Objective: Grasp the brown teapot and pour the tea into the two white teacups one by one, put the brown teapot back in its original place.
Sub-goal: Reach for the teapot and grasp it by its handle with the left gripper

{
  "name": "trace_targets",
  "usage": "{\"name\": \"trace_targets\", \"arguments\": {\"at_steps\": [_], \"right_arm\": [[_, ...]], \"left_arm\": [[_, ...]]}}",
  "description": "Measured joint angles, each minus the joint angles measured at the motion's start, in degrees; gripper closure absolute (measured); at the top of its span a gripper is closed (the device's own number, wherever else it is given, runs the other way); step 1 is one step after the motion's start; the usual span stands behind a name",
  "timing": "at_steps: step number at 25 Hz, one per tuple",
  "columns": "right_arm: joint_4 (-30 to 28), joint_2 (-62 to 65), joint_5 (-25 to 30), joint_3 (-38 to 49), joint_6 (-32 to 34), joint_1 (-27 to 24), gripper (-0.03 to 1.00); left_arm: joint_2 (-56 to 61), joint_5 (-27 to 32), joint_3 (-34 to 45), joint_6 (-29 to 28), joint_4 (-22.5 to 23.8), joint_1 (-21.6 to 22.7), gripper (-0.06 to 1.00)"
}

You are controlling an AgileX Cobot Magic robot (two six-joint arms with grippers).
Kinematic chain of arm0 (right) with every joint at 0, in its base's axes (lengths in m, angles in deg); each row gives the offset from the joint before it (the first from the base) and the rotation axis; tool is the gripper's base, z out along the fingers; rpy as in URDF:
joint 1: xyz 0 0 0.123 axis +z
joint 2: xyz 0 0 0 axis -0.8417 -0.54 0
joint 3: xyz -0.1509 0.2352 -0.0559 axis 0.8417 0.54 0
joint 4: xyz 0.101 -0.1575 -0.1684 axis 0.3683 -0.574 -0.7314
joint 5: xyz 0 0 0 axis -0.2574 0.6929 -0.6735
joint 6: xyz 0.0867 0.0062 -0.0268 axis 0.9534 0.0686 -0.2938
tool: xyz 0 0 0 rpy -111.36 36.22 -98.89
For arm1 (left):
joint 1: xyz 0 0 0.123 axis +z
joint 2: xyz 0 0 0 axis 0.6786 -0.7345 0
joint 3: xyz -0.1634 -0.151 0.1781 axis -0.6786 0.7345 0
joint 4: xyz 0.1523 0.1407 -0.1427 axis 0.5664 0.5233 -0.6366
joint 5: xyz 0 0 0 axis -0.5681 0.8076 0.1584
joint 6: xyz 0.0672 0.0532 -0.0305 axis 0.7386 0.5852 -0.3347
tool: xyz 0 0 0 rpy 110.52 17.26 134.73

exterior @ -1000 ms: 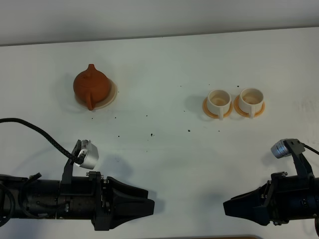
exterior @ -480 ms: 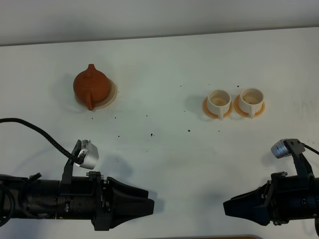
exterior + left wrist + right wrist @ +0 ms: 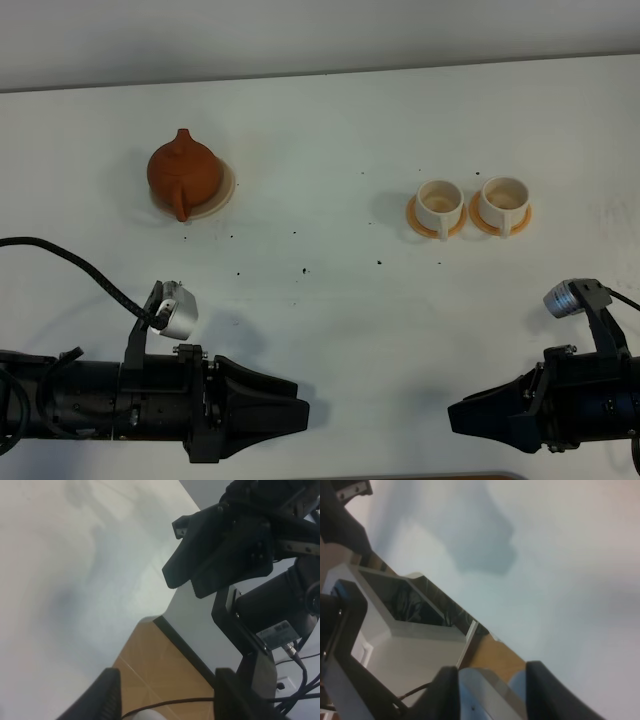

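Exterior high | 1 brown teapot (image 3: 185,170) on 1 coaster (image 3: 226,190) | 2 white teacups (image 3: 440,198) (image 3: 503,195), 2 saucers (image 3: 413,215) (image 3: 524,215) | L fingers (image 3: 100,695), R fingers (image 3: 445,690) apart, empty

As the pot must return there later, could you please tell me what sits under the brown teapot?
A flat beige coaster lies under the brown teapot. Only its edge shows along one side; the pot covers the rest.
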Motion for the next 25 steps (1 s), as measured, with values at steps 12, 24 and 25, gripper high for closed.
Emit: {"name": "trace_targets", "arguments": {"at_steps": [12, 24, 25], "right_arm": [[0.1, 0.0, 0.0, 0.0, 0.0, 0.0, 0.66], [-5.8, 1.9, -4.3, -8.3, 7.9, 0.0, 0.68], [-8.4, 2.9, -5.3, -9.6, 10.3, 0.0, 0.69]], "left_arm": [[0.0, 0.0, 0.0, 0.0, 0.0, 0.0, 0.52], [-0.1, -1.2, -4.3, -8.5, 0.8, 0.0, 0.52], [-0.2, -1.9, -5.5, -10.5, 1.9, 0.0, 0.52]]}}
